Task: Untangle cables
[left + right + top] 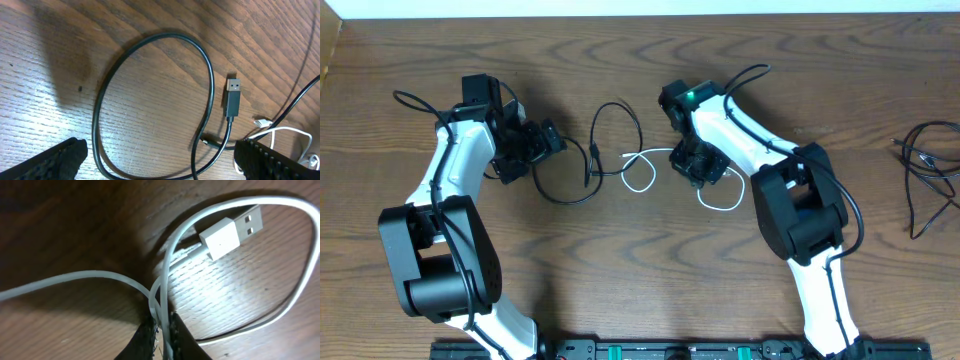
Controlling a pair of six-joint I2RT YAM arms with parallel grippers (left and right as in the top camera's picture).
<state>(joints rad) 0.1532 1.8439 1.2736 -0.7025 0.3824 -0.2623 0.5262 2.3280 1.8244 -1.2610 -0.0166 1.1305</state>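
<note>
We see the main risk at the right arm's fingers (172, 336), which are pinched shut on the white cable (85, 273) exactly where two of its strands cross. Pulling from that hold could, we judge, cinch the crossing tighter instead of opening it, or let the thin, smooth cord slip out. A pull could also drag the black cable (211, 77), since close to the black USB plug (232, 95) the white cord runs just beside it and seems to cross it. The left arm's fingers (55, 162) stand wide apart, holding nothing, over the black loop to the left of that plug, so nothing pins the black cable down. The white cable is thin, glossy and short. It lies on the table (640, 60) just right of the black USB plug in loose loops, with its own white USB plug (232, 230) flat inside one. The black cable forms two slack loops, one on each side of the plug. A second black cable (926, 160) lies well apart to the right of it.
</note>
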